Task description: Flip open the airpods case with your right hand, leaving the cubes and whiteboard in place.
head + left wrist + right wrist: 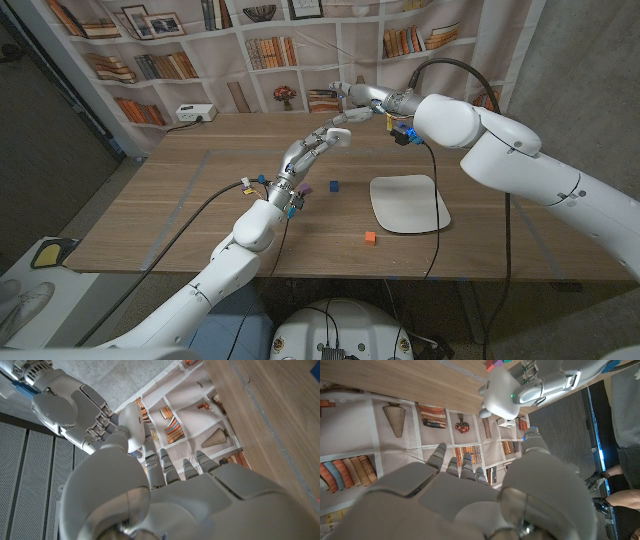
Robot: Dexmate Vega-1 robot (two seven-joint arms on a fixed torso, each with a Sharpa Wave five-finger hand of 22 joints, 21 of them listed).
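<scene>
My left hand (310, 150) is raised above the table's middle and holds the white airpods case (339, 135) at its fingertips. The right hand (362, 97) hovers just beyond and above the case, its fingers spread and holding nothing. Seen from the right wrist, that hand (465, 495) points past the case (501, 392), which shows a small green light and sits in the left hand (545, 385). From the left wrist, the case (134, 420) lies between my left hand (165, 495) and the right hand (70, 410). I cannot tell whether the lid is lifted.
A white whiteboard (408, 203) lies at centre right with a black cable across it. A blue cube (333, 186) sits to its left, a purple cube (305, 188) by my left wrist, and an orange cube (369, 238) nearer the front edge. A person (620, 435) stands beside the table.
</scene>
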